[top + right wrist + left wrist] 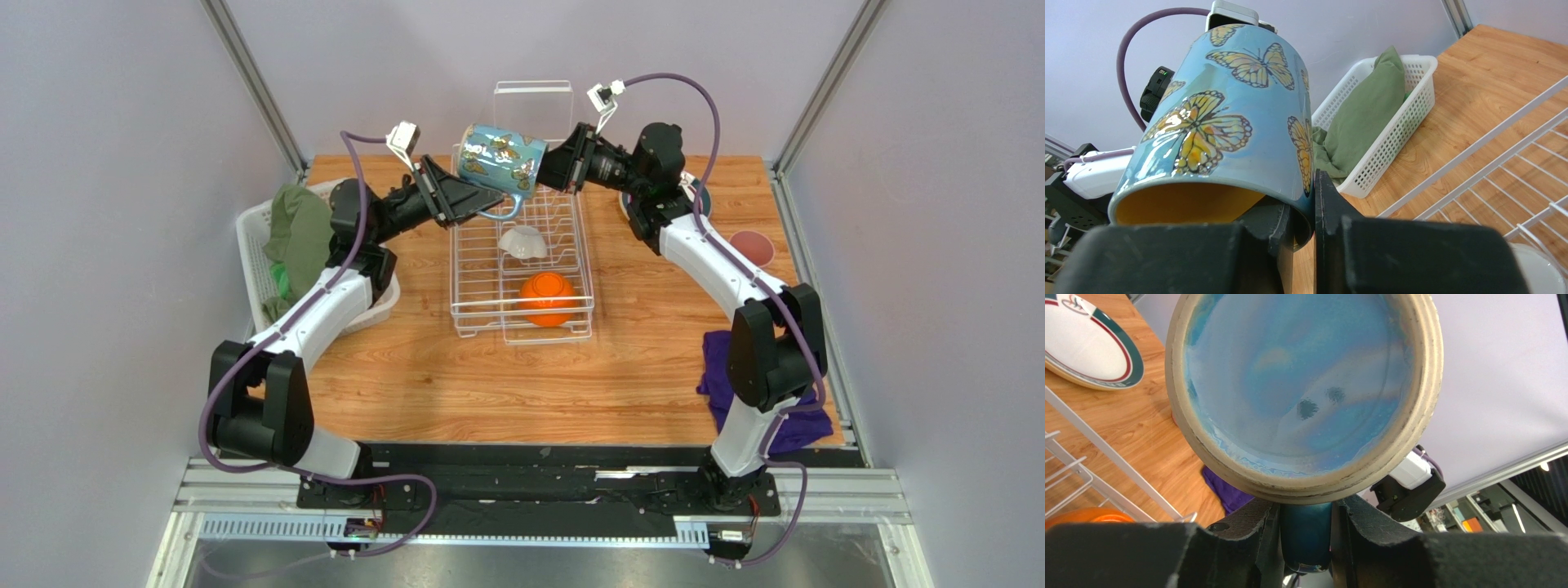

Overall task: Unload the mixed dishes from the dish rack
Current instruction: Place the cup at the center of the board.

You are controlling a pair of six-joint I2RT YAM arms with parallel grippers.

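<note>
The blue butterfly mug (501,157) with its yellow inside hangs tilted above the far end of the white wire dish rack (456,282), held from both sides. My left gripper (485,200) is shut on the mug's dark blue handle (1306,530), just under the mug's base (1303,392). My right gripper (555,165) is shut on the mug's rim (1306,184), one finger inside and one outside. A small white cup (525,243) and an orange bowl (547,299) sit in the rack. The dark-rimmed plate (1082,346) and a pink cup (751,249) rest on the table at the right.
A white slatted basket (260,251) holding green cloth (298,233) stands at the left. A purple cloth (797,417) lies at the near right. The rack's open wire frame rises behind the mug. Grey walls close in on three sides.
</note>
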